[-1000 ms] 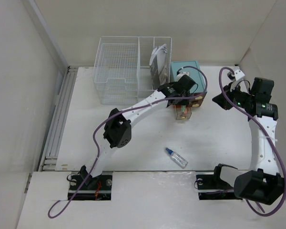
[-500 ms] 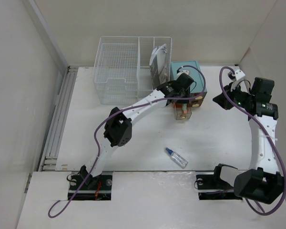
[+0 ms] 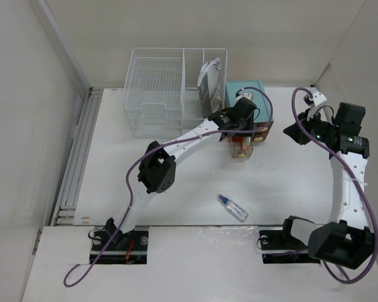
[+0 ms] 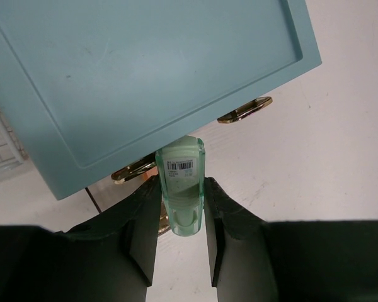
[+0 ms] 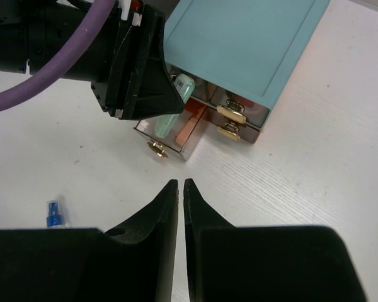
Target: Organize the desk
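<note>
Barcode sticker (image 4: 180, 166) on green tube (image 4: 183, 189); print too small to read.

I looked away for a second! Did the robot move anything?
Barely. The left end effector shifted only a hair above the open drawer, still clamped on the pale green tube. The right end effector drifted slightly to the right, still shut and empty. The teal drawer box, spray bottle and wire basket stayed put.

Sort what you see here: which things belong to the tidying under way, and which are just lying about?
In use: left gripper, green tube it holds, open drawer, teal drawer box, desk.
Lying about: spray bottle, wire basket.
</note>
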`<control>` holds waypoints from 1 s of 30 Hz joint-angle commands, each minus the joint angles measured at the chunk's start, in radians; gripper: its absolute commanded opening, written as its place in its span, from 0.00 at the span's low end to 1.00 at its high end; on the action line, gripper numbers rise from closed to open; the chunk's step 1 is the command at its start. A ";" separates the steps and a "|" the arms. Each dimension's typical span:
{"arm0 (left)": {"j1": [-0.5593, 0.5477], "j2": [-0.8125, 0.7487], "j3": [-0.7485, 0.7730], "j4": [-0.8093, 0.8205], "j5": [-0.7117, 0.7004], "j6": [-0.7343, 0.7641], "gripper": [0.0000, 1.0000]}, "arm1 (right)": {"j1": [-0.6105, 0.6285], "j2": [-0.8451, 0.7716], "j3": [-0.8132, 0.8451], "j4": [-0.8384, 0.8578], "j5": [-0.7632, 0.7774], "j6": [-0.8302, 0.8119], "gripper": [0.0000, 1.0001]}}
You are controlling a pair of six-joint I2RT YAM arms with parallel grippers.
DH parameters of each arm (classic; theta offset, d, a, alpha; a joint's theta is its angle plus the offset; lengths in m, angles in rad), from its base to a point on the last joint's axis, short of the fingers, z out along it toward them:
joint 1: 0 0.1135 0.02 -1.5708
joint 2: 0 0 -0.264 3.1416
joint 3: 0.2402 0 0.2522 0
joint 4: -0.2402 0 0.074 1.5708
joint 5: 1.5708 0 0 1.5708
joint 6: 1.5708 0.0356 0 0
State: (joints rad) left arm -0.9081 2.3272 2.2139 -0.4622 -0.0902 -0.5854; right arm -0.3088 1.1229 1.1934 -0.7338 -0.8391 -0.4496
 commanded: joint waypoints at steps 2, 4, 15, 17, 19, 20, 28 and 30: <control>0.029 0.008 -0.063 -0.007 -0.071 -0.001 0.00 | -0.009 0.008 -0.006 -0.006 -0.032 -0.018 0.14; 0.029 -0.002 -0.088 -0.007 -0.071 -0.001 0.03 | -0.009 0.008 -0.006 -0.006 -0.032 -0.018 0.14; 0.029 -0.034 -0.169 0.002 -0.135 0.009 0.14 | -0.009 0.008 -0.006 -0.015 -0.041 -0.027 0.14; 0.020 -0.054 -0.181 0.002 -0.158 0.009 0.40 | -0.009 0.008 0.003 -0.015 -0.051 -0.027 0.14; 0.020 -0.063 -0.181 0.013 -0.170 0.022 0.47 | -0.009 0.008 0.003 -0.015 -0.051 -0.037 0.14; 0.020 -0.063 -0.192 0.013 -0.171 0.022 0.51 | -0.009 0.008 0.003 -0.015 -0.051 -0.037 0.14; 0.020 -0.107 -0.180 0.033 -0.180 0.044 0.60 | -0.009 0.008 0.003 -0.024 -0.051 -0.037 0.14; 0.011 -0.126 -0.180 0.043 -0.189 0.055 0.53 | -0.009 0.008 0.003 -0.024 -0.060 -0.046 0.14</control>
State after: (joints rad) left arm -0.9051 2.3009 2.0434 -0.3927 -0.2329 -0.5632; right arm -0.3092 1.1339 1.1934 -0.7593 -0.8585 -0.4717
